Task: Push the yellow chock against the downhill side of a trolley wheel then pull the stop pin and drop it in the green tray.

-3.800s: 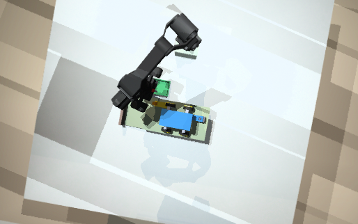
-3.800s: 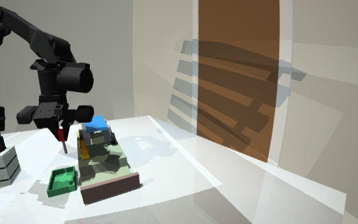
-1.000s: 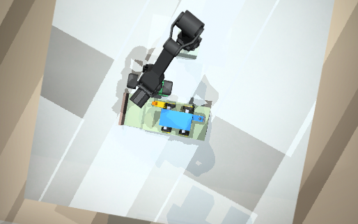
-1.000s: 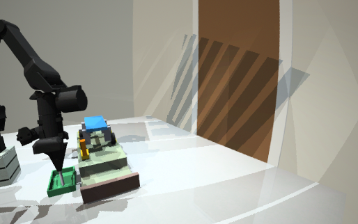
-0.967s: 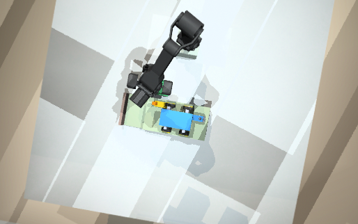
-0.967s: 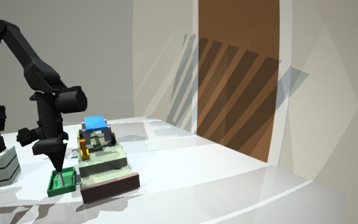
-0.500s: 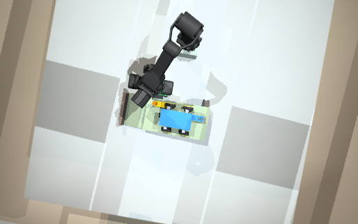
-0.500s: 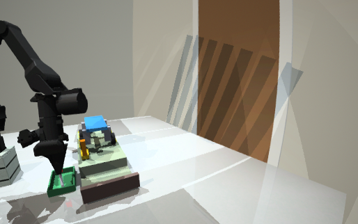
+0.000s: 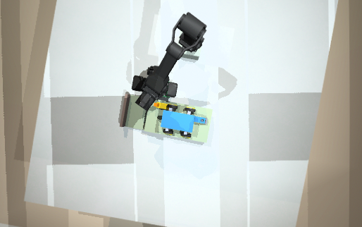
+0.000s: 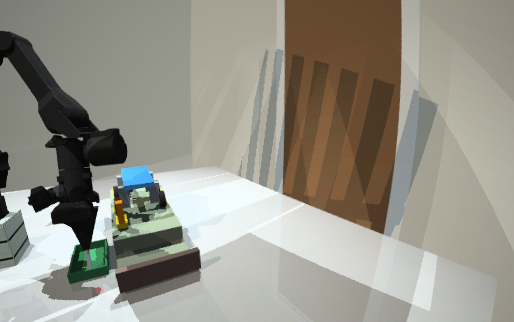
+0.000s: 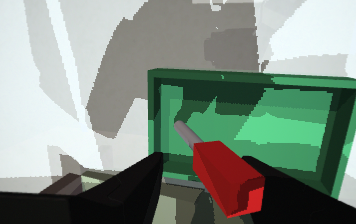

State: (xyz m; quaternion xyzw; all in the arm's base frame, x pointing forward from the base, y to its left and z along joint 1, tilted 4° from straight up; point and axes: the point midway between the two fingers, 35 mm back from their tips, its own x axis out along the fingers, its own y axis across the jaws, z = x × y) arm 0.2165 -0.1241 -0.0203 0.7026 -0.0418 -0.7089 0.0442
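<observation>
My black fingers spread apart, red-headed grey stop pin [image 11: 227, 180] loose between them, tilted over the green rectangular tray [image 11: 250, 77], blue trolley [image 9: 177, 120] chocked.

No legible text, labels, brands or numbers on anything.

A pale glossy table top [image 9: 282, 53] fills most of the top view, crossed by grey shadow blocks at 9 and 3 o'clock. Tan floor [image 9: 346, 141] shows past its edges on both sides. In the exterior view a brown panel [image 10: 345, 110] with slanted dark stripes stands at 12 to 1 o'clock, between beige walls [image 10: 465, 150]. A grey wall [image 10: 145, 75] sits at 11 o'clock. A small grey striped block [image 10: 12, 240] rests on the table at 9 o'clock
</observation>
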